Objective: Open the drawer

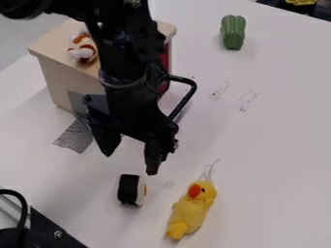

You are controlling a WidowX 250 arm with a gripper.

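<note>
The gripper [132, 156] hangs over the table in the middle left, open, its two fingertips apart with nothing visible between them. A small light wooden cabinet [58, 80] stands behind and left of the arm. Its red drawer front [165, 55] faces right and is mostly hidden by the arm, so how far the drawer is out cannot be told. A curved black bar [188, 95] sticks out right of the arm near the red front; whether it is the drawer's handle cannot be told. The fingertips are lower in the view than the cabinet.
A brown and white plush toy [82, 47] lies on the cabinet top. Below the gripper is a black and white sushi-like toy [131, 190], with a yellow plush duck [192, 211] to its right. A green toy pepper [233, 32] lies at the upper right. Black equipment [48, 232] occupies the lower left corner.
</note>
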